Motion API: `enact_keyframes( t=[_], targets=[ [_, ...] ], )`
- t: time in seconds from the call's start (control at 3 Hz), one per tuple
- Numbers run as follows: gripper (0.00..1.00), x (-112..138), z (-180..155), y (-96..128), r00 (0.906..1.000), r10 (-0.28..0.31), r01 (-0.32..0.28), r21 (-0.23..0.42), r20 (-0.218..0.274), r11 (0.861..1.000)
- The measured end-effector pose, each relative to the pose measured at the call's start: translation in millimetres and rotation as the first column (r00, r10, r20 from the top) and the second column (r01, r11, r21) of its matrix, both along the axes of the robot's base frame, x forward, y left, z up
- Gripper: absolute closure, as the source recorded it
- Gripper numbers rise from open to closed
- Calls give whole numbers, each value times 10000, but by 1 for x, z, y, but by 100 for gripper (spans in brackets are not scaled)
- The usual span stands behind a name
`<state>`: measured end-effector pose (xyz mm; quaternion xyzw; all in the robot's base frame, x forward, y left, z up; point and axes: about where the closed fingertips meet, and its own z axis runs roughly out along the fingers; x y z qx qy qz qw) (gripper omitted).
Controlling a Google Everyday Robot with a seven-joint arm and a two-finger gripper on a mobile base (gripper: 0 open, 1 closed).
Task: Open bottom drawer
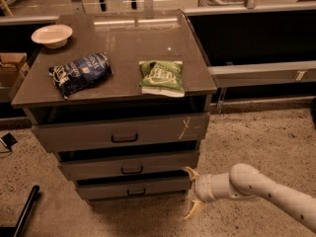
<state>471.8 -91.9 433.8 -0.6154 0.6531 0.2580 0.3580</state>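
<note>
A white bowl, blue bag and green bag lie on the cabinet top.

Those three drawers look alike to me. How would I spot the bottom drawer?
Find the grey cabinet with a green snack bag on top; three drawers stack down its front. The bottom drawer is the lowest, nearest the floor, with the robot's gripper beside its right end in the camera view. Its front looks narrowest, and it lacks the white scratch on the top drawer.

Grey bottom drawer, dark centre handle, lowest front; claw at its right end.
</note>
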Motion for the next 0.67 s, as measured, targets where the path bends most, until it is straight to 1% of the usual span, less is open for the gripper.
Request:
enact_keyframes(
  t=[0.33, 0.67],
  targets=[
    [0, 18, -7, -5, 9972, -481, 494, -216, 579, 9985],
    [0, 19, -20, 6, 9998, 146, -148, 133, 135, 9998]
  ],
)
